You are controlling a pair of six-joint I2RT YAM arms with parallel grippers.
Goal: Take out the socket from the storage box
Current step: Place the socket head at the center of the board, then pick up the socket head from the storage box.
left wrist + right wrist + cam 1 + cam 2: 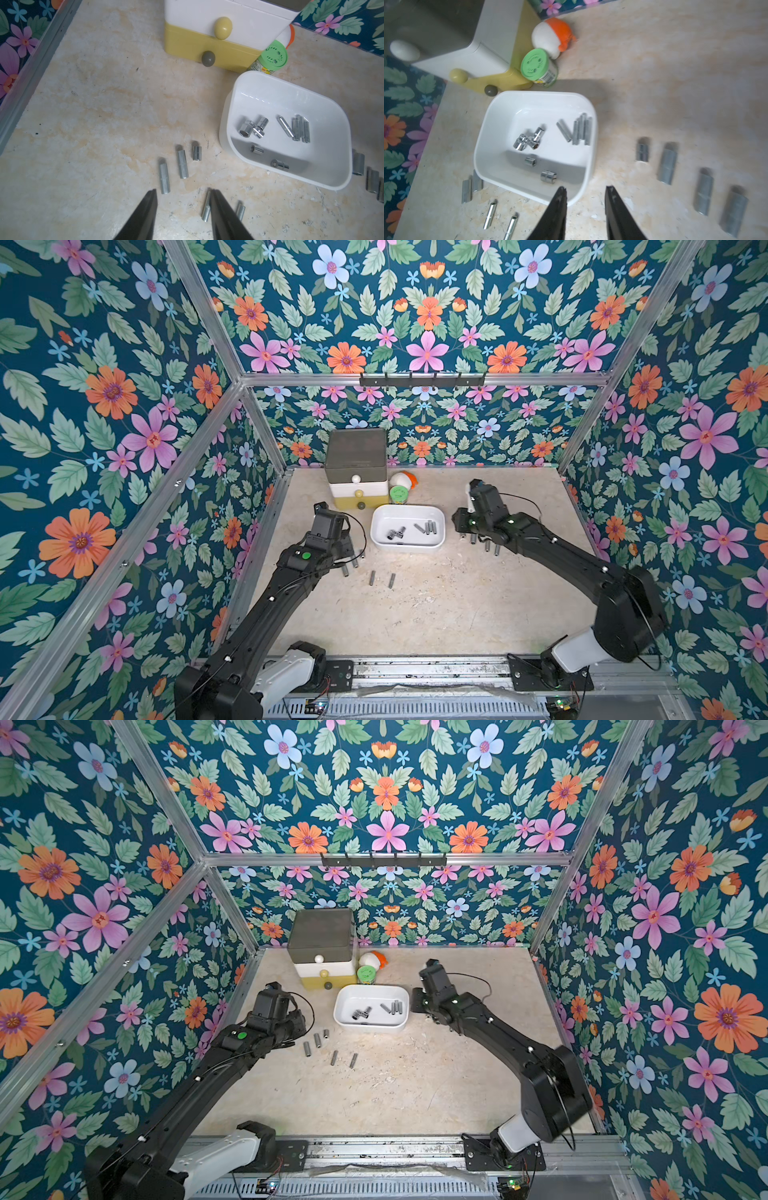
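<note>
The storage box [407,546] holds short sockets [395,533] toward nine o'clock and long sockets [428,526] toward three. Left claw [182,193] and right claw [586,189] are spread, empty.

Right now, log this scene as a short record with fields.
storage box: on table, near drawer tower
sockets in box: several, short and long
sockets outside: on table, both sides of box
left gripper: fingers apart, empty
right gripper: fingers apart, empty
task: unfinished, sockets remain in box
</note>
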